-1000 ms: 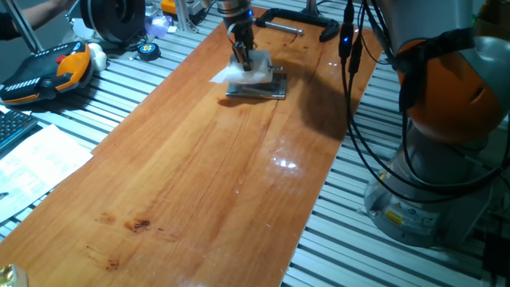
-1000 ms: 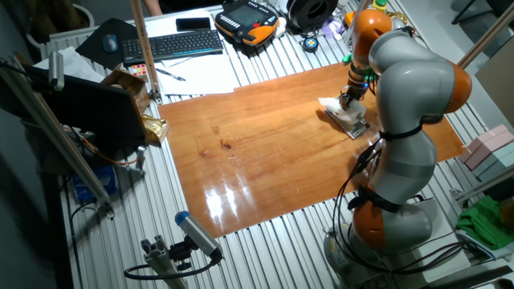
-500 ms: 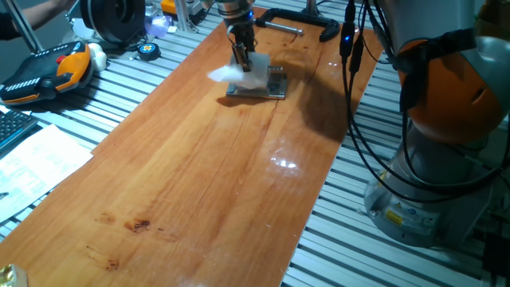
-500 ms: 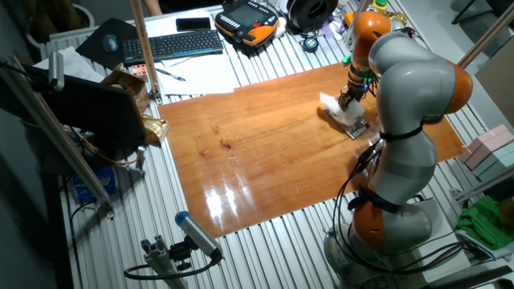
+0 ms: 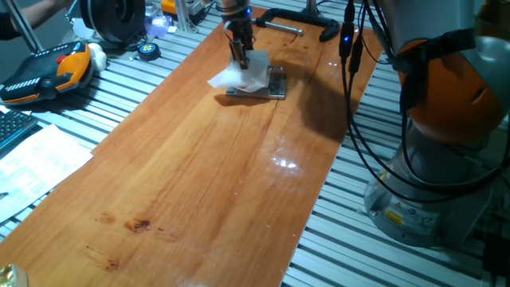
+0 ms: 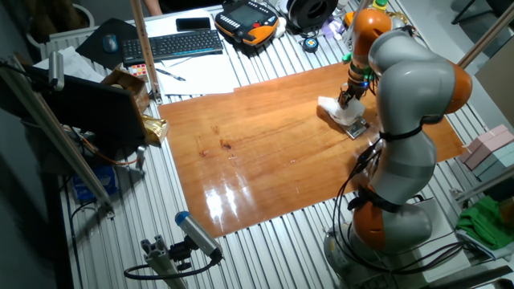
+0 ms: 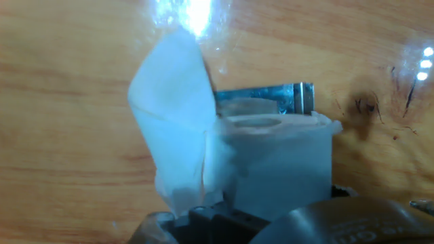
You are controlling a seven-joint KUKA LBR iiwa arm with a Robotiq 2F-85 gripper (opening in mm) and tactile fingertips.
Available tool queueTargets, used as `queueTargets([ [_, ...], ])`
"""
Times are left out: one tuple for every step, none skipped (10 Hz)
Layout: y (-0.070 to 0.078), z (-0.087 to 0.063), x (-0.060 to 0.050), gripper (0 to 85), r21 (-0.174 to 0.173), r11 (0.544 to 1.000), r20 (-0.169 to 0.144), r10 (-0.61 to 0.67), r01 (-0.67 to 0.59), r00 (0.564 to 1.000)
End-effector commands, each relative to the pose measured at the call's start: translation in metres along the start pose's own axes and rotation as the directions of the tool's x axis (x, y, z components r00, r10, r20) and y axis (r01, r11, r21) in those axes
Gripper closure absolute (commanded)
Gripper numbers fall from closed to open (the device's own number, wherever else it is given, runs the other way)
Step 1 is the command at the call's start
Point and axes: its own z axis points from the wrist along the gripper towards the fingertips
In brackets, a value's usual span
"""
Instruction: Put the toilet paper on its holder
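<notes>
The white toilet paper (image 5: 249,74) sits on the grey metal holder (image 5: 274,84) at the far end of the wooden board. Its loose sheet (image 5: 221,79) trails to the left. In the other fixed view the roll (image 6: 336,108) sits under the gripper (image 6: 344,99) on the holder (image 6: 356,126). In the hand view the roll (image 7: 281,166) fills the lower middle, its sheet (image 7: 173,115) stands up at left, and the holder's shiny bar (image 7: 268,94) shows right behind it. The fingers are open at the roll.
A long black clamp (image 5: 299,24) lies behind the holder at the board's far edge. An orange and black pendant (image 5: 44,72), a keyboard (image 6: 173,44) and printed paper sheets (image 5: 32,163) lie off the board to the left. The robot's base (image 5: 446,119) stands at the right.
The roll has shifted slightly over the holder, and the trailing sheet has swung and settled lower on the left. The gripper has opened.
</notes>
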Motion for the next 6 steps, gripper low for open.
queueTargets([
  [0.0009, -0.0012, -0.0045, 9.3, 0.000, 1.000, 0.005, 0.006, -0.006, 1.000],
  [0.0020, -0.0016, -0.0091, 9.7, 0.005, 1.000, 0.009, 0.008, -0.008, 1.000],
  [0.0016, 0.0002, -0.0107, 9.7, 0.005, 1.000, 0.012, 0.009, -0.009, 1.000],
  [0.0008, 0.0030, -0.0123, 10.0, -0.003, 1.000, 0.014, 0.010, -0.010, 1.000],
  [0.0001, 0.0057, -0.0138, 11.3, -0.004, 1.000, 0.014, 0.005, -0.005, 1.000],
  [-0.0006, 0.0074, -0.0137, 16.3, -0.009, 1.000, 0.019, -0.001, 0.001, 1.000],
])
